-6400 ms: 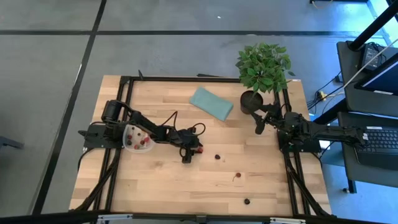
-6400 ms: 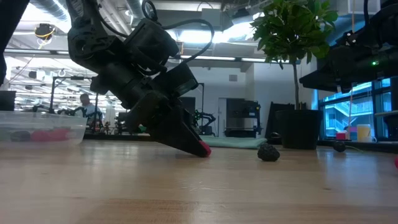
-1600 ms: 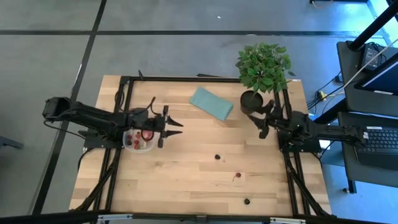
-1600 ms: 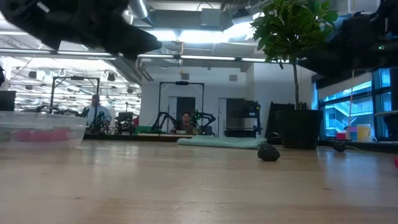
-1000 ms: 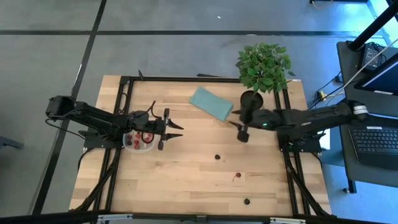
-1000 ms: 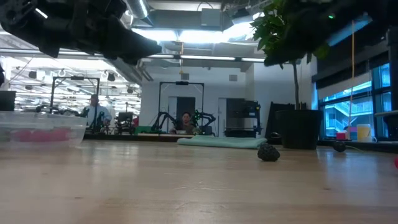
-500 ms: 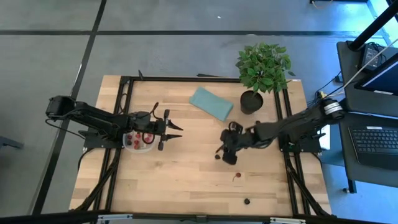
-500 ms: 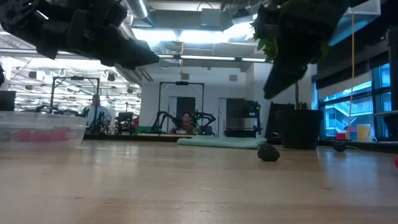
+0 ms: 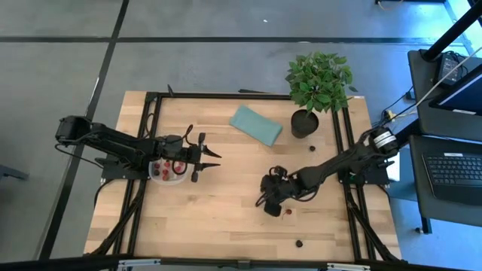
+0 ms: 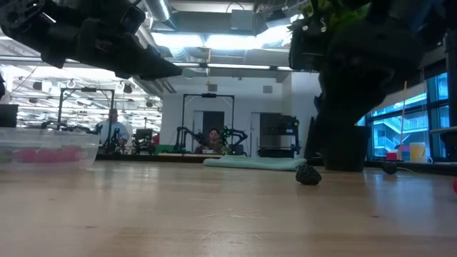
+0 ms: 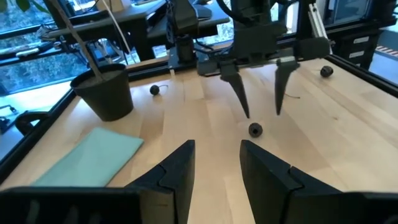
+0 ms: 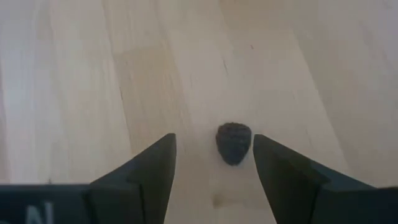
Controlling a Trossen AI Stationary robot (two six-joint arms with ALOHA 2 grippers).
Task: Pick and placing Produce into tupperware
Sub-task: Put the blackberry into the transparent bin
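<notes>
My left gripper (image 9: 213,156) hangs partly open and empty, just past the tub (image 9: 167,170) near the bench's left edge; red berries (image 9: 178,166) lie inside it. Near the bench's middle, my right gripper (image 12: 211,163) points down, fingers wide, either side of a dark berry (image 12: 234,142) lying on the wood, not touching it.

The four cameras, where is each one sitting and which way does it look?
High view: above the table, looking straight down; both arms show.
Low view: at tabletop height, looking across to the room; arms hang overhead.
Left wrist view: on the left arm, facing the right hand over a dark berry.
Right wrist view: on the right arm, looking down between its own fingers.
Shared: both wrist views show that dark berry.
</notes>
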